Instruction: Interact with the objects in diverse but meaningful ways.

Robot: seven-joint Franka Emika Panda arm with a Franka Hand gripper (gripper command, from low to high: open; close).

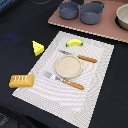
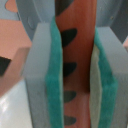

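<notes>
In the wrist view my gripper (image 2: 77, 75) fills the frame. Its two grey fingers (image 2: 37, 75) with teal pads are closed on a reddish-brown sausage (image 2: 80, 45) with dark marks, which stands between them. The arm and gripper do not show in the exterior view. There, a yellow cheese wedge (image 1: 38, 48) lies just off the placemat's left edge. A yellow green-tipped banana (image 1: 74, 43) lies at the mat's far edge. An orange-brown bun with white stripes (image 1: 21, 80) lies at the mat's near left corner.
A striped placemat (image 1: 95, 82) holds a beige plate (image 1: 68, 66), an orange-handled knife (image 1: 80, 56) and fork (image 1: 62, 80). Two grey pots (image 1: 69, 9) (image 1: 92, 12) and a pale bowl (image 1: 122, 17) stand on a pinkish board (image 1: 107, 29) at the back.
</notes>
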